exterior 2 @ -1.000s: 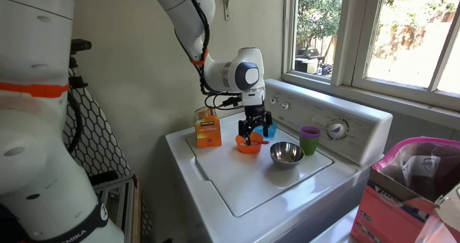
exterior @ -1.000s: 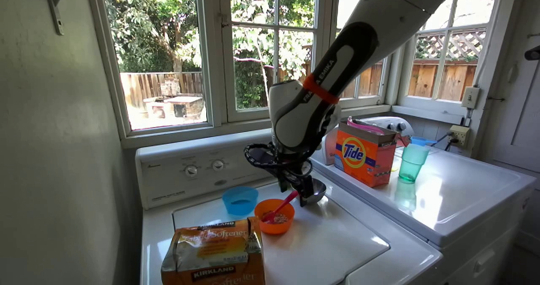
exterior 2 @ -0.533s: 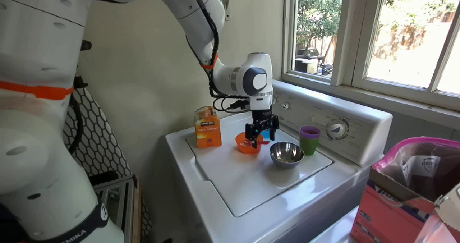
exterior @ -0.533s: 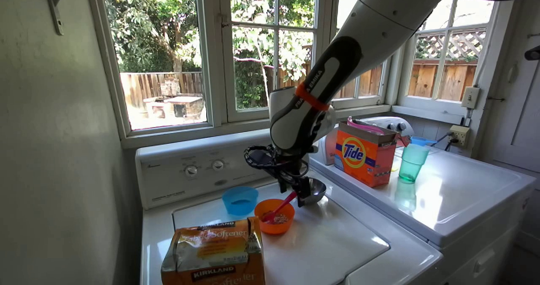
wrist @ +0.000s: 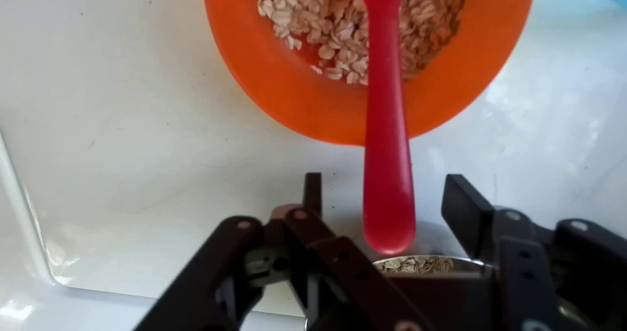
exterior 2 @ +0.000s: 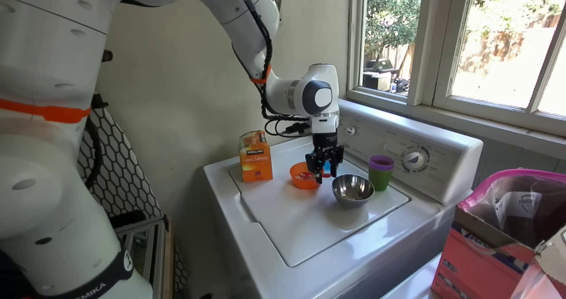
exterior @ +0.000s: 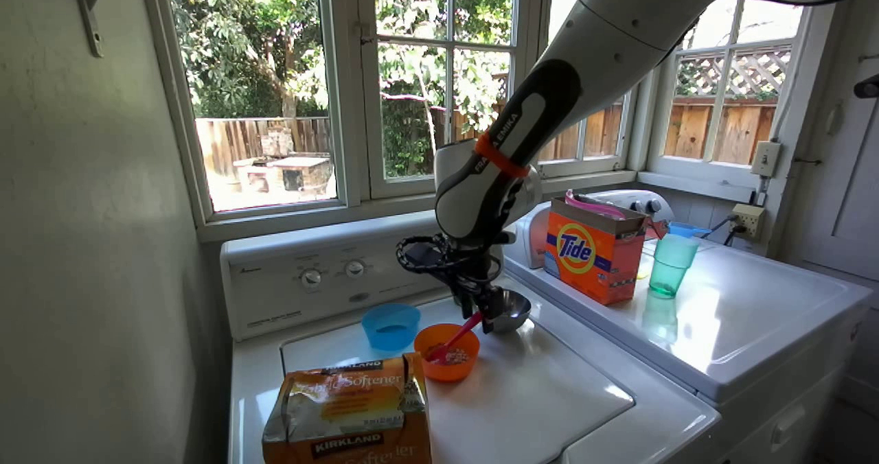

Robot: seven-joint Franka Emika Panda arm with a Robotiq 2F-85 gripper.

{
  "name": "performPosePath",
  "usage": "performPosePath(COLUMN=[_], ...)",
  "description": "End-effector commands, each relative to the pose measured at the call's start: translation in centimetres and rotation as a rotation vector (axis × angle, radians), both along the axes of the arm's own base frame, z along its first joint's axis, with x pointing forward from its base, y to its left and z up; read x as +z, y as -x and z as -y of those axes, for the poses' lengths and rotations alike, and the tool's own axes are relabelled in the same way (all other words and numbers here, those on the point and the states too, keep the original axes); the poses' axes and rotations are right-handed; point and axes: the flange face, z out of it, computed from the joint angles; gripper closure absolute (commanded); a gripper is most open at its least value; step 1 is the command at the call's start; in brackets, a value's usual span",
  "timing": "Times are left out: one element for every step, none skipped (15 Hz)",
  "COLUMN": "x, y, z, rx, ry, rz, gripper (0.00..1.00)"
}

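An orange bowl (wrist: 274, 86) holds oats (wrist: 335, 27), red spoon (wrist: 387, 130).

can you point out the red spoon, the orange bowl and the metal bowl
Red spoon (wrist: 386, 125): wrist view, on its handle.
Orange bowl (exterior: 450, 373): an exterior view, on its outer wall.
Metal bowl (exterior 2: 349, 183): an exterior view, on its inner wall.

This was a home's laundry room. Below the fingers (wrist: 468, 216) lay the lid (exterior 2: 300, 228) of a white top-loading washer (exterior 2: 380, 241); its control panel (exterior 2: 391, 139), with dials (exterior 2: 414, 159), rose behind them. In an exterior view, a Tide box (exterior: 594, 254) stood right of the fingers on a second white machine (exterior: 769, 292), and a fabric softener box (exterior: 350, 409) stood nearer the camera, left of the fingers. Beyond the fingers, windows (exterior: 446, 40) looked out on a yard (exterior: 223, 193) with trees (exterior: 275, 45) and a wooden fence (exterior: 312, 132).
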Motion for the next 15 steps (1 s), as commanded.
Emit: performPosePath(x=[-0.5, -0.5, -0.4, -0.3, -0.3, -0.2, -0.1, 0.0, 0.0, 0.1, 0.2, 0.7, 1.1, 1.7, 2.3], y=[-0.4, -0.4, -0.4, -0.4, -0.4, -0.5, -0.5, -0.5, -0.5, -0.4, -0.4, -0.2, 0.0, 0.1, 0.2], z=[-0.4, -0.4, -0.4, -0.4, -0.4, -0.4, -0.3, -0.3, -0.3, -0.3, -0.4, -0.4, -0.3, -0.2, -0.1], rx=[0.012, 0.012, 0.012, 0.012, 0.010, 0.008, 0.008, 0.007, 0.007, 0.008, 0.010, 0.013, 0.014, 0.014, 0.021], ry=[0.016, 0.019, 0.021, 0.024, 0.027, 0.030, 0.031, 0.033, 0.034, 0.034, 0.034, 0.041, 0.055, 0.074, 0.090], rz=[-0.028, -0.027, -0.026, -0.025, -0.023, -0.022, -0.021, -0.020, -0.020, -0.021, -0.020, -0.014, -0.002, 0.014, 0.032], gripper=[0.65, 0.73, 0.80, 0.88, 0.95, 0.97, 0.94, 0.94, 0.94, 0.94, 0.94, 0.94, 0.94, 0.94, 0.94])
